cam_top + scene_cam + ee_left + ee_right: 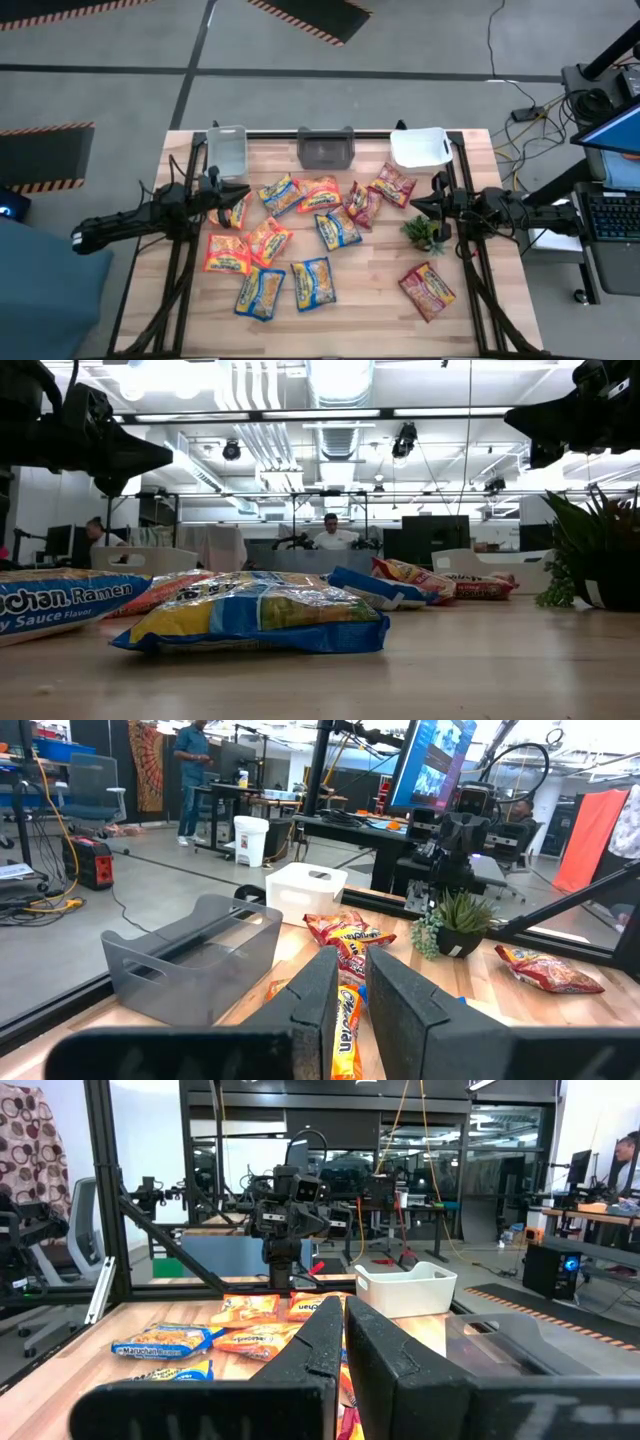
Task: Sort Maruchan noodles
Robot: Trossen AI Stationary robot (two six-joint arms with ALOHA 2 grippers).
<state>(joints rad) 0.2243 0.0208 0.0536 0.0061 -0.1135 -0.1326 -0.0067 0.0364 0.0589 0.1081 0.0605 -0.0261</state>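
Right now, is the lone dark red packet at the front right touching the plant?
Apart. The high view shows bare table between the dark red packet and the small green plant; the packet lies alone, nearer the front edge.

left arm: reaches in from table's left edge, held above the surface | left gripper (243, 192): fingers nearly closed, narrow gap, empty | right arm: in from right edge, raised | right gripper (415, 206): fully closed, empty

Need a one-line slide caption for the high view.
Maruchan noodles lie scattered mid-table, three bins along the far edge, both arms waiting at the sides.
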